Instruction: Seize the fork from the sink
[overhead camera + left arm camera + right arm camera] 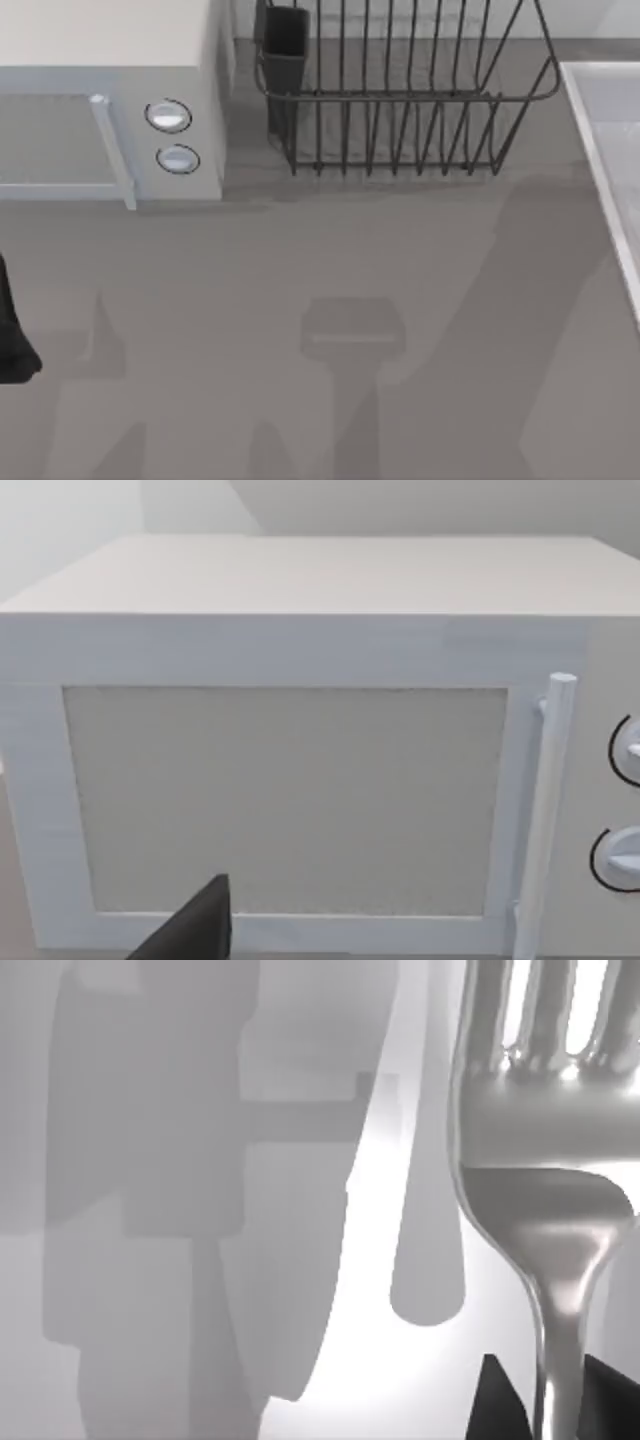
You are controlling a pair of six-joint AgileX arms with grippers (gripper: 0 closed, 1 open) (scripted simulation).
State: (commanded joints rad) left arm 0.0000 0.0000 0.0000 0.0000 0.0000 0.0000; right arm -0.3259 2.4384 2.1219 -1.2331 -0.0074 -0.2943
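Note:
The shiny silver fork stands very close in the right wrist view, tines away from the camera. Its slim handle runs down between two dark fingertips of my right gripper, which is shut on it. The fork's shadow falls apart from it on the pale sink floor, so the fork hangs above the floor. In the top view the sink shows partly at the right edge, with a light raised rim. My left arm is parked at the table's left edge, and one dark finger of it points at the microwave.
A white microwave with two round knobs stands at the back left. A dark wire dish rack stands at the back middle, next to the sink. Arm shadows lie across the grey counter.

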